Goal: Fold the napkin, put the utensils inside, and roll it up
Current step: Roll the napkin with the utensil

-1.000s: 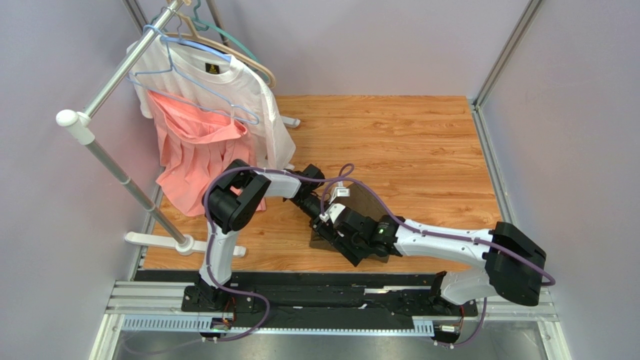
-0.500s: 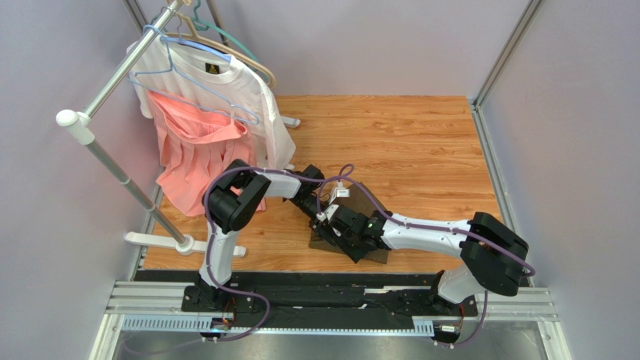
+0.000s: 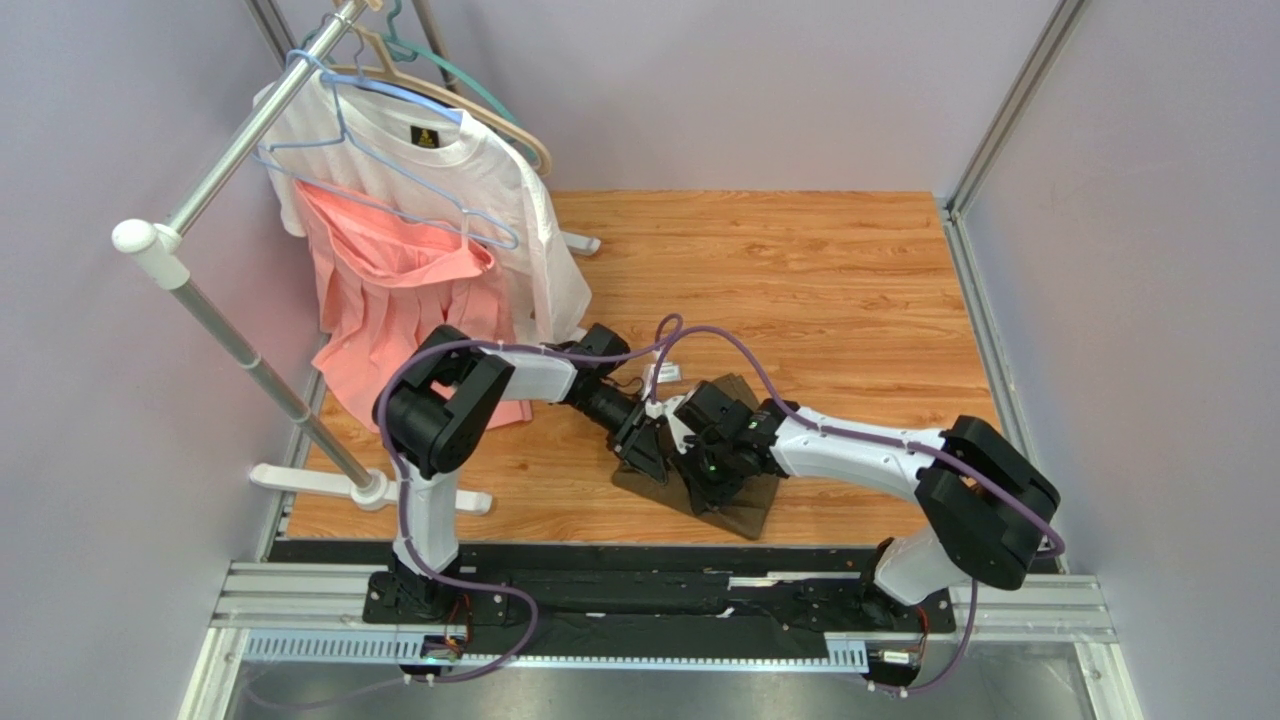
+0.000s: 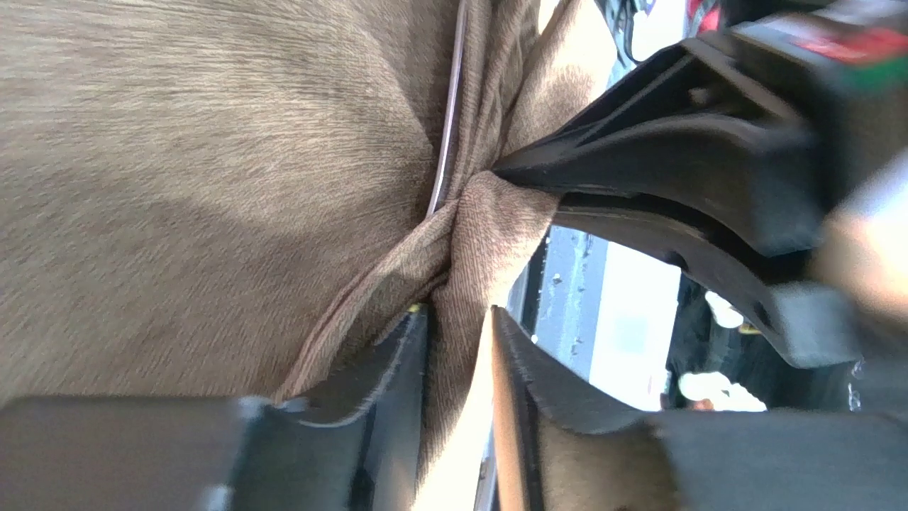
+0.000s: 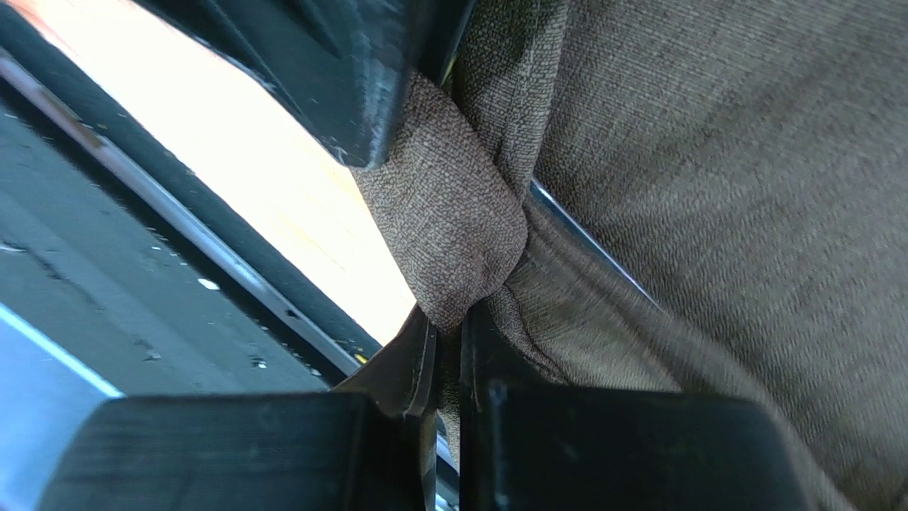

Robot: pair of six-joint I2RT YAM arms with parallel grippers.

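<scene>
Napkin sits at lower centre of the overhead frame, a dark olive-brown folded pad on the wooden bench, and both arms crowd over its left corner. The right jaws are clenched on a bunched fold of the napkin; in the right wrist view that knot of cloth bulges out just above the fingers. The left jaws stand parted around the same twist of cloth, released, with daylight between the cloth and one finger. A thin silver edge of a utensil peeks from the crease in the upper middle of the left wrist view; knife or fork, I cannot tell.
</scene>
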